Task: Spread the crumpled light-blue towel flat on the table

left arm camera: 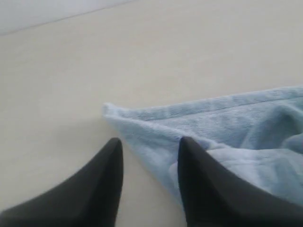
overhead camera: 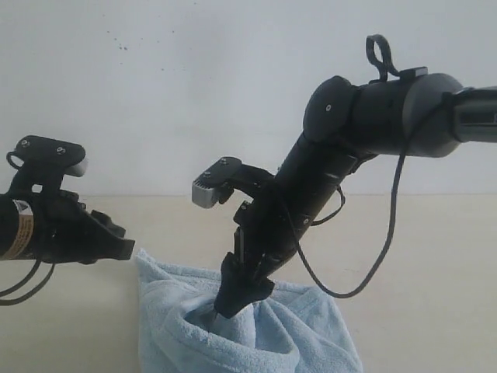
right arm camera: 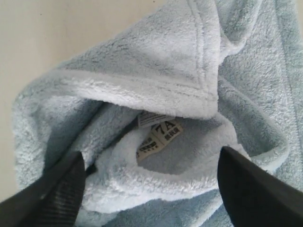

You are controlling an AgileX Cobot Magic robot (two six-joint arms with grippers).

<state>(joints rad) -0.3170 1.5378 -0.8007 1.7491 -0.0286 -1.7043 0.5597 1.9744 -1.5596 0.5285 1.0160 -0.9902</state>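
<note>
A plain off-white wall [overhead camera: 194, 93] with a few small dark specks fills the upper background.

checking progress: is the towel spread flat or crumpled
Crumpled. The towel stands in raised folds around the right gripper, and the right wrist view shows a hemmed corner folded over its tag.

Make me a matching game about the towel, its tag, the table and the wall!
Things:
1. towel
2. tag
3. table
4. wall

Clues:
A. white with dark print, tucked in a fold
B. off-white, behind everything
C. light blue and crumpled
D. pale beige and flat

Pairs: 1-C, 2-A, 3-D, 4-B.
</note>
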